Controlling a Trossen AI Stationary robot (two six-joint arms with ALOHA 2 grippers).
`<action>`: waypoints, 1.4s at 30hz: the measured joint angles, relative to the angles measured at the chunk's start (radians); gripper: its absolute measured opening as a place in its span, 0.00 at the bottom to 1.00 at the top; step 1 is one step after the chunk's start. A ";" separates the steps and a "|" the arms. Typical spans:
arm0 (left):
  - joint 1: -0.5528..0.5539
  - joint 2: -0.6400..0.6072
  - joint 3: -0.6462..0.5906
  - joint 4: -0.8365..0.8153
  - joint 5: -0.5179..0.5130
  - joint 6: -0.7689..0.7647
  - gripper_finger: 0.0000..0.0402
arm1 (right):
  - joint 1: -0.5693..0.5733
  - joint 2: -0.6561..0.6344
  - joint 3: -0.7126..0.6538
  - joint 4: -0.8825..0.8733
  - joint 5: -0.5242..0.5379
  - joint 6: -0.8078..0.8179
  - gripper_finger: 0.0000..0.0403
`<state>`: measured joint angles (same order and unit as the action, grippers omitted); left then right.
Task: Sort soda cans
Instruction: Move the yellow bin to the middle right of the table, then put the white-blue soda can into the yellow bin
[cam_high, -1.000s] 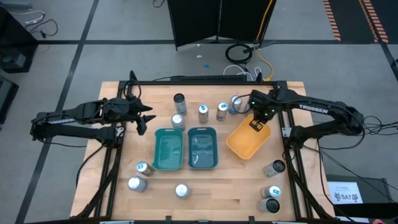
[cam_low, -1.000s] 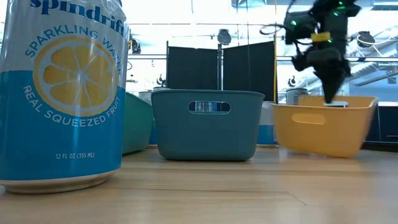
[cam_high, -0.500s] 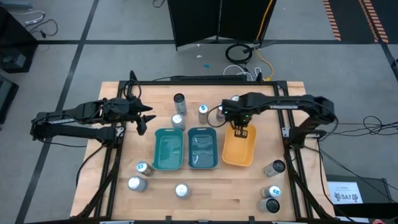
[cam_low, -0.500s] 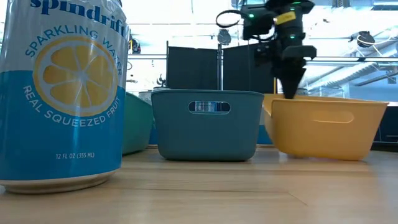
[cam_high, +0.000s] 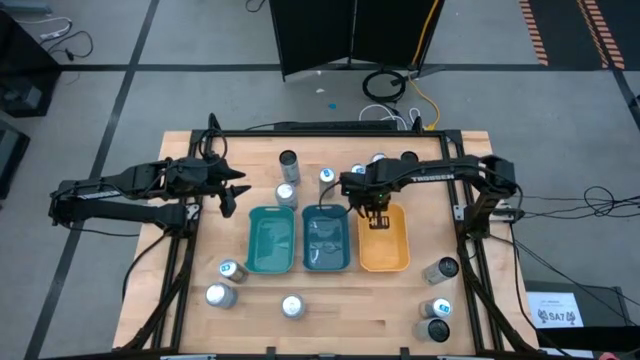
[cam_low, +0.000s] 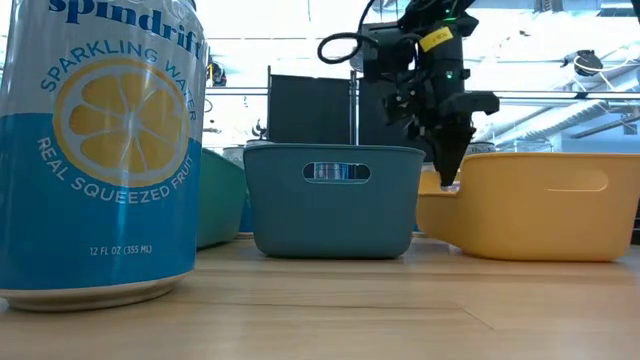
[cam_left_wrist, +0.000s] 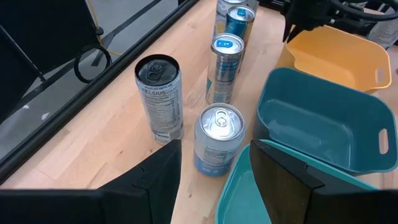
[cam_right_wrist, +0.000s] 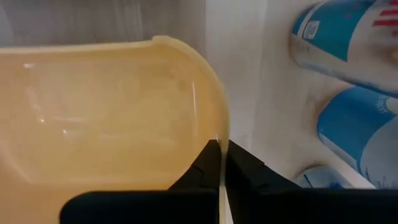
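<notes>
soda cans (cam_high: 289, 165) stand on the wooden table (cam_high: 330, 310) over grey floor; right gripper (cam_high: 378, 212) pinches the orange tray (cam_high: 384, 252) rim, left gripper (cam_high: 236, 193) spread.

One camera sits high up and looks straight down, so it sees the whole wooden table (cam_high: 330, 300) and the floor around it. Another camera sits low at table height, very close to a blue can (cam_low: 100, 150), and looks level across to the room behind. The left wrist camera looks forward and down over the cans (cam_left_wrist: 217, 140) and trays from close by. The right wrist camera is pressed very near the orange tray (cam_right_wrist: 112, 112), looking at its rim. All four views show that orange tray, and three also show the teal tray (cam_high: 325, 238) beside it.
</notes>
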<state>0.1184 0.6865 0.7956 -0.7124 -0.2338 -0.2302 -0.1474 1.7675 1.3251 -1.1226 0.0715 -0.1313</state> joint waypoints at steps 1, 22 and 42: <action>0.000 0.000 0.000 0.000 0.001 0.000 0.50 | 0.000 -0.002 0.000 0.002 0.000 0.009 0.00; 0.000 0.000 0.000 0.000 0.003 0.000 0.50 | -0.001 -0.006 0.000 0.016 -0.024 0.086 0.12; 0.000 0.000 0.000 -0.003 0.004 0.000 0.50 | -0.010 -0.221 0.197 -0.152 0.129 0.357 0.36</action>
<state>0.1181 0.6868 0.7956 -0.7158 -0.2298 -0.2302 -0.1570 1.5468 1.5217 -1.2742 0.2004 0.2256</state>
